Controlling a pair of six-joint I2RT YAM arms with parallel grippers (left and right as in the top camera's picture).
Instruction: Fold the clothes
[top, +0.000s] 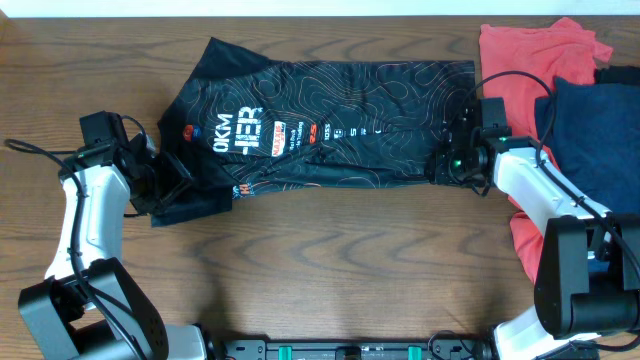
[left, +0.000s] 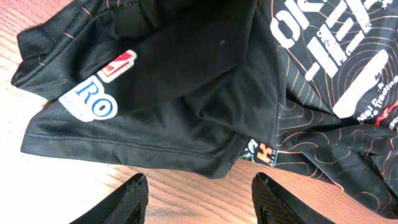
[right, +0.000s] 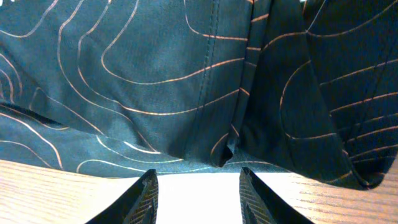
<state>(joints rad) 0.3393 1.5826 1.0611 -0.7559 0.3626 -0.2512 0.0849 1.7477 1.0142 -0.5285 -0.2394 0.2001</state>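
The clothes, a black jersey (top: 330, 125) with thin orange contour lines and white and orange logos, lie folded into a long band across the far half of the table. My left gripper (top: 172, 185) stands open at the jersey's left end, just short of its sleeve hem (left: 124, 146), with only bare wood between its fingers (left: 134, 199). At the right end my right gripper (top: 440, 165) is open too. Its fingertips (right: 146, 190) sit just off the bunched hem (right: 230, 152), holding nothing.
A coral-red garment (top: 530, 60) and a navy-blue garment (top: 595, 130) are piled at the right edge, under and behind my right arm. Bare wooden table (top: 330, 260) runs along the near side of the jersey. Cables trail off both arms.
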